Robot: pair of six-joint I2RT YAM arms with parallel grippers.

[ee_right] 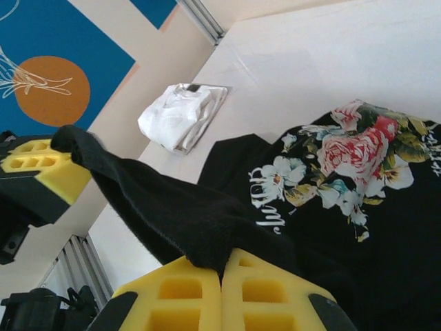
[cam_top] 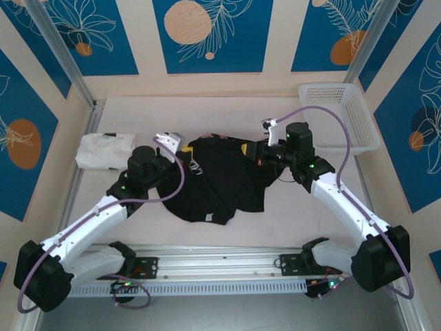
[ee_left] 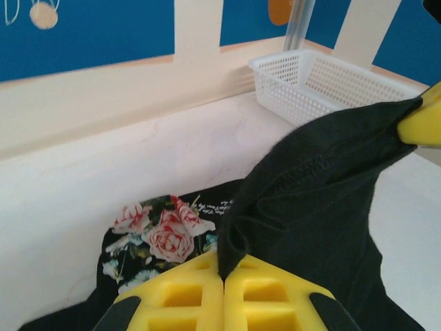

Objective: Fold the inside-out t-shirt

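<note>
On the table, counted from the left: one white folded garment, one black t-shirt and one white mesh basket, with two arms reaching in from the near edge.

The left gripper has its yellow pads pressed together, with a fold of the t-shirt's black hem pinched between them. The right gripper is likewise closed tight on a bunched edge of the same cloth (no gap shows between its pads). A strip of the fabric is lifted between the two pinches and runs from one gripper to the other.

The t-shirt lies rumpled in the middle of the table, between the arms and well apart from the basket, with the white garment off to its left. Seen from above it is mostly plain black. The wrist views show pink roses, white and yellow blooms and a line of white lettering on the part lying flat.
</note>
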